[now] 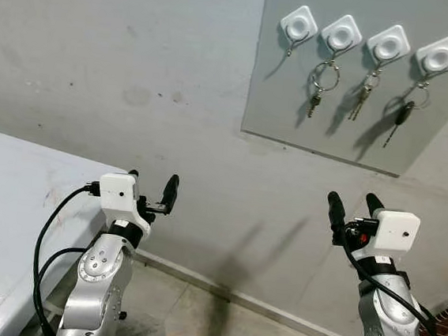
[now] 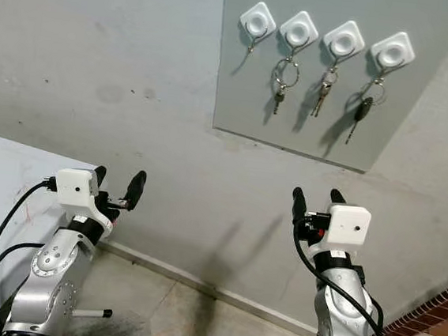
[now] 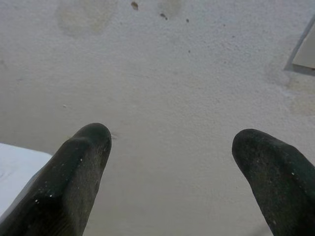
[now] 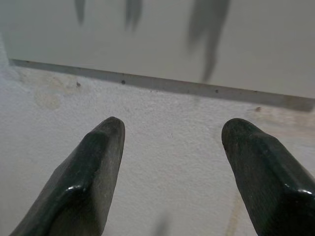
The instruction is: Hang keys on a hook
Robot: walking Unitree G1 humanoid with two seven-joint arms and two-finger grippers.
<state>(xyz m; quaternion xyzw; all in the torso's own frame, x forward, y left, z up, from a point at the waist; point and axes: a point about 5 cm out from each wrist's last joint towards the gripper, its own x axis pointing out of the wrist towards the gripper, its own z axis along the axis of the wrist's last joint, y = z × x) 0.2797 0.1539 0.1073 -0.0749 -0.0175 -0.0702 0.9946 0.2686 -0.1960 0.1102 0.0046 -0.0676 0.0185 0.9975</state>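
A grey board (image 1: 344, 76) on the wall carries a row of white square hooks. The leftmost hook (image 1: 299, 23) is bare. Keys on a ring (image 1: 322, 80) hang from the second hook, a second bunch (image 1: 362, 98) from the third, and a black-headed key (image 1: 402, 115) from the rightmost hook (image 1: 439, 55). My left gripper (image 1: 153, 183) is raised below and left of the board, open, nothing between its fingers (image 3: 78, 172). My right gripper (image 1: 354, 206) is raised below the board, open and empty, its fingers (image 4: 91, 172) pointing at the board's lower edge.
A white table (image 1: 5, 218) stands at the left beside my left arm. Below the wall runs a pale skirting strip (image 1: 235, 296) above a tiled floor (image 1: 193, 324). Brickwork (image 1: 443, 320) shows at the lower right.
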